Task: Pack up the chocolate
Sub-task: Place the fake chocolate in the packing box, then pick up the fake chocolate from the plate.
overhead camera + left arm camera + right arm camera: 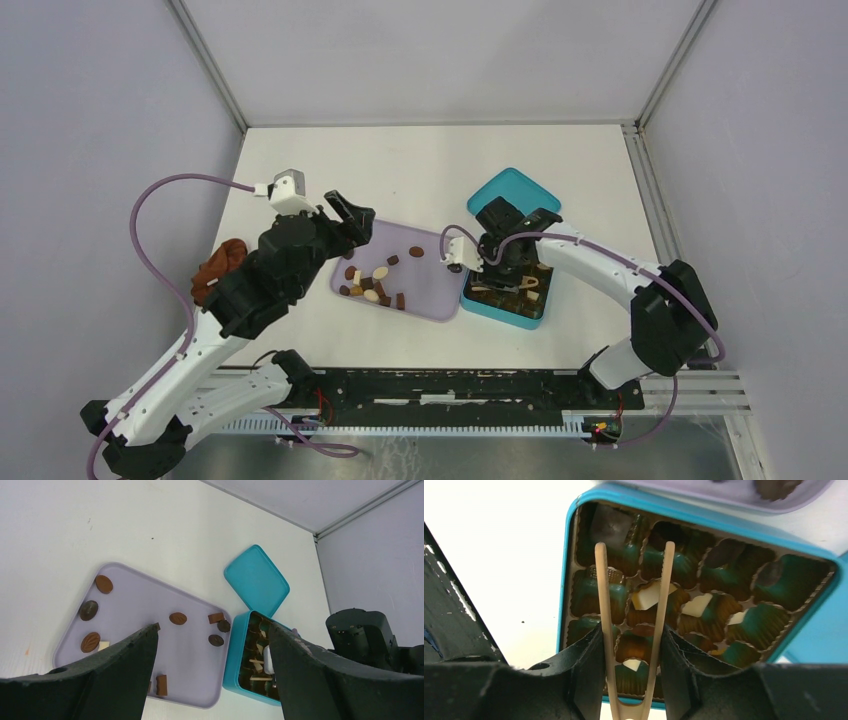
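Several small brown and cream chocolate pieces (375, 285) lie on a lilac tray (430, 290); the left wrist view shows more chocolate (178, 618) on that tray (140, 600). My left gripper (212, 629) hangs open and empty above the tray. The teal box (565, 580) holds a brown plastic insert with compartments, some with white pieces (696, 605) or a dark piece (609, 525). My right gripper (631, 630) is shut on cream tweezers (604, 595) over the box. The tweezer tips are spread apart with nothing between them.
The teal lid (515, 190) lies flat behind the box (505, 300). A rust-brown cloth lump (220, 265) sits left of the tray, partly behind my left arm. Grey walls close in the table at the left, back and right.
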Tool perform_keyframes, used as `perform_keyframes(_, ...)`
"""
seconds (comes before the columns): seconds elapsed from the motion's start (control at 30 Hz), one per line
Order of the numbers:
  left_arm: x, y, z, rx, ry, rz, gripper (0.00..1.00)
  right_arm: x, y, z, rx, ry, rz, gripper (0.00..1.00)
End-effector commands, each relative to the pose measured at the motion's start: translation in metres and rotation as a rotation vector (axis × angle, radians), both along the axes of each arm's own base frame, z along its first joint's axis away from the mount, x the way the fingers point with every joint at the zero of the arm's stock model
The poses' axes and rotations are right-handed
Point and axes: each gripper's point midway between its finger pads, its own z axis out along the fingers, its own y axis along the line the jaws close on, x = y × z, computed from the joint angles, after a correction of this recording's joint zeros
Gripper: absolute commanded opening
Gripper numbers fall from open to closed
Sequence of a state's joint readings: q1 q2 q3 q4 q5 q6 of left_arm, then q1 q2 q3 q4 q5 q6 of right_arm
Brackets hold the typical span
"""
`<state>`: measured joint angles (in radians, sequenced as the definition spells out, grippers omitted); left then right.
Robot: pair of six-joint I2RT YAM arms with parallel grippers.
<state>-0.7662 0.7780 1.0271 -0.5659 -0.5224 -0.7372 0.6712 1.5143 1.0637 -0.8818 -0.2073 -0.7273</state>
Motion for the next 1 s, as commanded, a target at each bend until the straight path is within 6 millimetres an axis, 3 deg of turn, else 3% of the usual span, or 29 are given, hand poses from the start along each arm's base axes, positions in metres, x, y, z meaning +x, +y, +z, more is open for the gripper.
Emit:
perform_keyframes(0.0, 0.003, 0.002, 0.010, -0.043, -0.029, 0.028, 0.86, 0.017, 0.021, 0.030, 0.090, -0.054, 0.008, 0.44)
perform_keyframes(0.17, 0.002, 0.005, 0.012, -0.038, -0.033, 0.037, 0.86, 0.027, 0.043, 0.045, 0.139, -0.082, 0.022, 0.42)
perform_keyframes(0.4, -0.001, 0.011, 0.022, -0.039, -0.049, 0.044, 0.86, 0.048, 0.100, 0.058, 0.138, -0.158, 0.065, 0.42)
perform_keyframes(0.63, -0.010, 0.027, 0.025, -0.056, -0.065, 0.079, 0.86, 0.067, 0.142, 0.045, 0.067, -0.200, 0.108, 0.42)
perform_keyframes(0.97, -0.020, 0.043, 0.025, -0.062, -0.071, 0.115, 0.86, 0.086, 0.173, 0.011, -0.018, -0.219, 0.122, 0.42)
